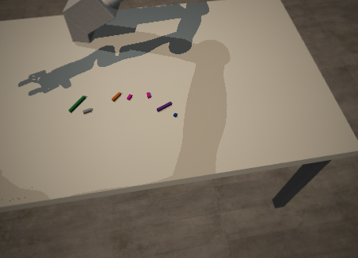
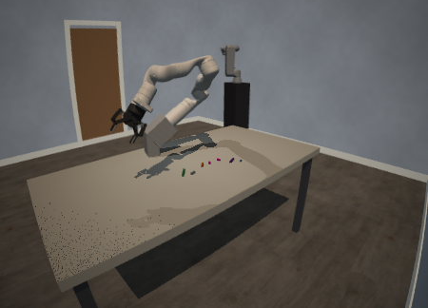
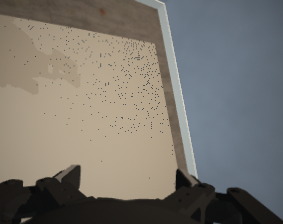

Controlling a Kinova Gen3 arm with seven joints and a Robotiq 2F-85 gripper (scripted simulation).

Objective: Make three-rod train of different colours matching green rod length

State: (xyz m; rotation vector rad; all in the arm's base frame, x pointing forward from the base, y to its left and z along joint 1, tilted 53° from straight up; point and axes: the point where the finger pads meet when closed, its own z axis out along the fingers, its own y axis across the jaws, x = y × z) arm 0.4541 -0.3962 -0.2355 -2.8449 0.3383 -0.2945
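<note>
The fingers [image 2: 125,133] stand at full spread, gripping nothing and touching nothing, raised above the worktop [image 1: 258,108] [image 2: 95,196] [image 3: 52,130] level. The green rod [image 1: 77,103] [image 2: 184,172] lies flat, with the grey rod [image 1: 87,111] [image 2: 192,172] just beside it. From there toward the worktop's right edge in the top view lie the orange rod [image 1: 116,96] [image 2: 202,164], two magenta rods [image 1: 130,97] [image 2: 209,163], the purple rod [image 1: 164,107] [image 2: 231,160] and the blue rod [image 1: 175,115] [image 2: 241,161]. All are apart; no train is formed.
</note>
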